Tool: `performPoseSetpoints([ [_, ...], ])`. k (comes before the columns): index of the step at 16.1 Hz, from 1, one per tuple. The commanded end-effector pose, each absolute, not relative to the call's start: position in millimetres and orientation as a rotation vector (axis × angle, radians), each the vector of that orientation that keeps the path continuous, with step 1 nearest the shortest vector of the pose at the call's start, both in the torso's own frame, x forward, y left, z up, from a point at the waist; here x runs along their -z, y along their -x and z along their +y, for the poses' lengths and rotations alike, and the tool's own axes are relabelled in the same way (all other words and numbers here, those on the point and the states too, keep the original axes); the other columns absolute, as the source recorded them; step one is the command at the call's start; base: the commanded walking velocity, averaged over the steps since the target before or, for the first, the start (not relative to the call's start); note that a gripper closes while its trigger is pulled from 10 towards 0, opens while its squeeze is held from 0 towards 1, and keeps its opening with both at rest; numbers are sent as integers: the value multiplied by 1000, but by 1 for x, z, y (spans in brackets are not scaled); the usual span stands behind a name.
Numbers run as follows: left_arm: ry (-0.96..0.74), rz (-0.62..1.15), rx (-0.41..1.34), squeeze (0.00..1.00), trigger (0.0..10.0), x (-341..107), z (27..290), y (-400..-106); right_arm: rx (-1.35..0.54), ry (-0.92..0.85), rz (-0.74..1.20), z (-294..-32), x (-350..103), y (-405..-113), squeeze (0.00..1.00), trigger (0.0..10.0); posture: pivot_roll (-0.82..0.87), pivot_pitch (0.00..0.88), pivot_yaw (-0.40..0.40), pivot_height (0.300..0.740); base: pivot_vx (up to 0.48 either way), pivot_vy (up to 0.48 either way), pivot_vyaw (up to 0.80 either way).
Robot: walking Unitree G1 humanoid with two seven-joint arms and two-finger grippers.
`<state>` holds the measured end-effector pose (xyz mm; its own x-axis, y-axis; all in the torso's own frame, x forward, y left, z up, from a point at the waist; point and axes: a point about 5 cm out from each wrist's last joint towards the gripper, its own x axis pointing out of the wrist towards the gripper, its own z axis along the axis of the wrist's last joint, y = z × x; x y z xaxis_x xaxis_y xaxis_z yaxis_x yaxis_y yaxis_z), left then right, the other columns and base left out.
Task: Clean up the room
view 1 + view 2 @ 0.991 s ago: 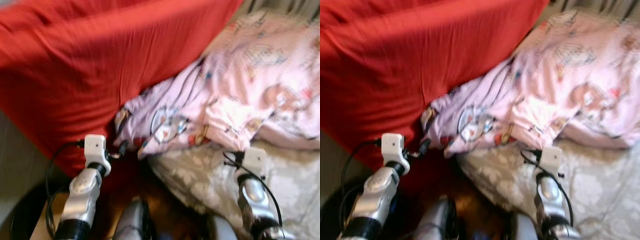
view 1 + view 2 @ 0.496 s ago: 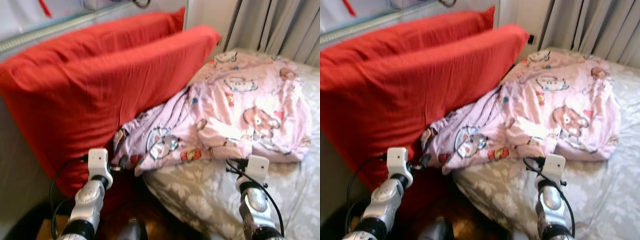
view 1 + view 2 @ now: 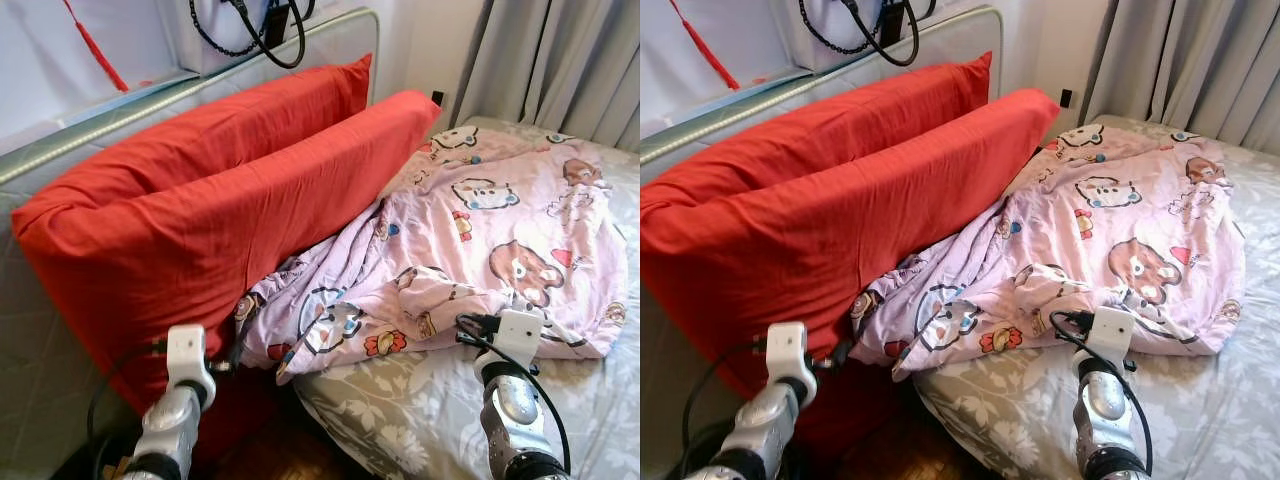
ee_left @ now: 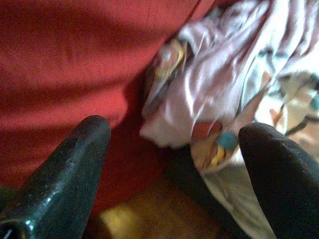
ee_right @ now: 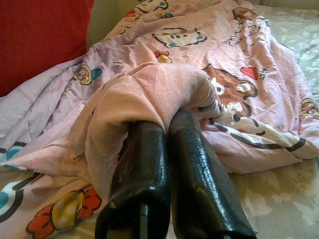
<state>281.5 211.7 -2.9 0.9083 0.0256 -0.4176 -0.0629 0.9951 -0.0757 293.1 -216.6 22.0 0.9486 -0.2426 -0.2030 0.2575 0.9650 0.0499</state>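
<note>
A crumpled pink cartoon-print blanket [image 3: 470, 220] lies across the bed, its near corner hanging over the bed's edge. My right gripper [image 5: 164, 122] is shut on a raised fold of it at the blanket's near edge; in the left eye view the fold hides the fingers beyond the right wrist [image 3: 515, 335]. One big red cushion [image 3: 200, 210], folded double, leans against the headboard. My left gripper [image 4: 177, 134] stands open low beside the bed, just short of the red cushion and the blanket's hanging corner [image 4: 199, 114], touching neither.
A grey floral sheet [image 3: 400, 420] covers the mattress. A padded headboard with a metal rim [image 3: 150, 100] stands at the left, with black loops [image 3: 265, 30] hanging above it. Grey curtains [image 3: 560, 60] close the far right. Wooden floor [image 3: 285, 455] shows below the bed's edge.
The head camera has tilted upward and the picture has sharpened, bringing headboard, wall and curtains into view. Both arms have risen, the right one more than the left.
</note>
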Motion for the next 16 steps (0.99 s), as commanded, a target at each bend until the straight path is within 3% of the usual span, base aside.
performPoseSetpoints([
  [1, 86, 500, -68, 0, 10000, 14, 217, -271, 256, -81, 178, -216, -23, -293, 0, 10000, -11, 0, 28, 740, 0, 0, 0],
  [6, 76, 707, -148, 0, 10000, 49, 228, -226, 259, -100, 208, -210, -12, -282, 0, 10000, -21, 0, 23, 740, 0, 0, 0],
  [10, 62, 808, -150, 0, 10000, 66, 222, -202, 233, -102, 216, -204, -9, -279, 0, 10000, -12, 0, 9, 740, 0, 0, 0],
  [16, 52, 835, -125, 0, 10000, 71, 217, -194, 258, -125, 209, -203, -11, -281, 0, 10000, -18, 0, 18, 740, 0, 0, 0],
])
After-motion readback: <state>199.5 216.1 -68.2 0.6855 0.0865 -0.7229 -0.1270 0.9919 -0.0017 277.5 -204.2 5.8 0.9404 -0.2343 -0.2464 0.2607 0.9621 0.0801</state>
